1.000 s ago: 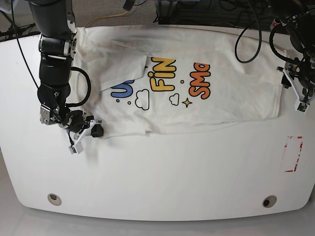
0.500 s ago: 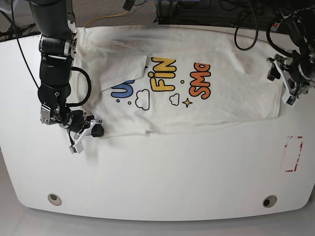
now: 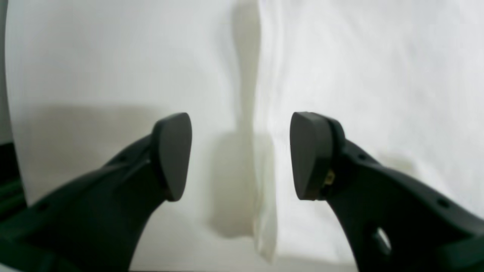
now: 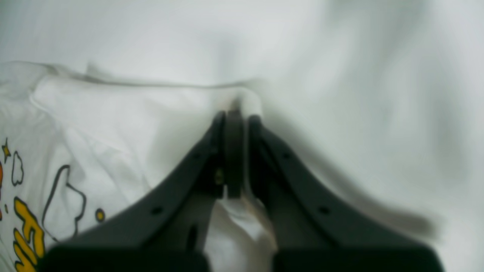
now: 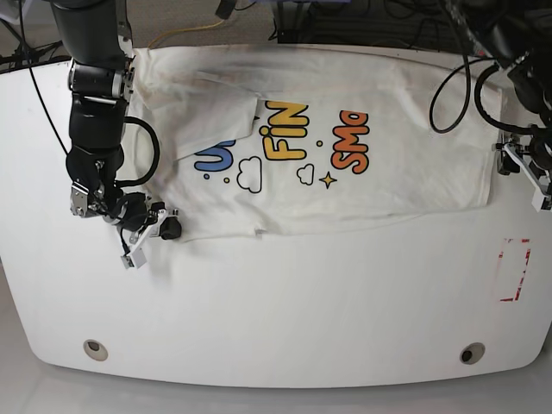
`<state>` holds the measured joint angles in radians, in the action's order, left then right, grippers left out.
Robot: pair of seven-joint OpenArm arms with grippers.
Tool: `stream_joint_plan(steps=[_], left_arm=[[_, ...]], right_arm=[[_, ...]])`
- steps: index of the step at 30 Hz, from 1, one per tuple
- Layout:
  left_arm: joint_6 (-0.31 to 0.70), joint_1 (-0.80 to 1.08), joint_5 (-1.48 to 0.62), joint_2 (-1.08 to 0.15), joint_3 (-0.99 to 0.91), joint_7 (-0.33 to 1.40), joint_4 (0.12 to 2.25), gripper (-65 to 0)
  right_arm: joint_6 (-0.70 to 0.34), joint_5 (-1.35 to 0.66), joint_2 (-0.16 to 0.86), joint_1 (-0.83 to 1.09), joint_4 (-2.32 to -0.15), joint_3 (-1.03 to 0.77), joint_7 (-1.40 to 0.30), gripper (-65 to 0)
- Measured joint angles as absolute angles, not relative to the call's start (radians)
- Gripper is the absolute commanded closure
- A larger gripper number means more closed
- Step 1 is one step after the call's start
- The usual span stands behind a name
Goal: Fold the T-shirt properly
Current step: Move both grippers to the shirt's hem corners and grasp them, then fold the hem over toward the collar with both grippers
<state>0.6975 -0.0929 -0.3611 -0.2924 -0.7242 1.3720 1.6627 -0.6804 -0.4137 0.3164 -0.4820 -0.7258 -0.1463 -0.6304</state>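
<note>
Two arms work a white table (image 5: 276, 302) on which the T-shirt (image 5: 379, 172) lies spread across the far half, print side up, with blue, yellow and orange lettering, small clouds and a star showing. One sleeve or flap is folded over the blue letters at the shirt's upper part, hiding much of that word. Other things around: two round holes (image 5: 96, 349) near the table's front edge, a red-outlined marker (image 5: 515, 270) near the edge on the base view's right, and dark cables (image 5: 448, 78) trailing over the far rim, one loop lying across the shirt's corner. The right gripper (image 5: 148, 233) sits low at the shirt's near corner on the base view's left, its arm coming down from the top of that view and bent at the wrist; its pincer is closed tight with a pinch of white cloth between the tips, seen plainly in the right wrist view (image 4: 234, 113). The left gripper (image 5: 528, 168) hangs just off the shirt's side edge on the base view's right, partly cut by the frame; in the left wrist view (image 3: 242, 155) its jaws stand wide apart, holding nothing, with the shirt's edge running between them below. Both wrist views are soft and blurred, so fabric layers are hard to count.
</note>
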Motion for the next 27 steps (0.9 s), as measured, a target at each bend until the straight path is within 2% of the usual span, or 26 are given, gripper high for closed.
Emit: stream_joint_plan(steps=[3, 8, 17, 21, 22, 23, 27], left_arm=[[0.696, -0.231, -0.255, -0.293, -0.707, 1.356, 1.490, -42.1], [0.697, -0.352, -0.217, -0.292, -0.698, 1.207, 1.288, -45.1], [0.696, -0.447, -0.206, -0.293, -0.698, 1.103, 0.954, -45.1], [0.698, -0.456, -0.224, -0.295, -0.698, 1.068, 0.878, -44.2], [0.697, -0.459, -0.225, -0.297, -0.698, 1.068, 0.871, -43.2], [0.698, -0.464, -0.220, -0.297, -0.698, 1.069, 0.866, -39.6], [0.697, -0.464, -0.214, -0.284, -0.698, 1.068, 0.865, -17.1]], right_arm=[[-0.680, -0.411, 0.316, -0.482, -0.726, -0.146, -0.630, 0.0], [-0.680, -0.413, 0.314, -0.481, -0.725, -0.146, -0.632, 0.0], [-0.680, -0.415, 0.316, -0.480, -0.725, -0.147, -0.629, 0.0], [-0.680, -0.415, 0.316, -0.480, -0.725, -0.146, -0.628, 0.0], [-0.680, -0.414, 0.316, -0.480, -0.725, -0.146, -0.629, 0.0], [-0.680, -0.414, 0.316, -0.480, -0.725, -0.146, -0.629, 0.0], [-0.681, -0.415, 0.316, -0.480, -0.725, -0.146, -0.629, 0.0]])
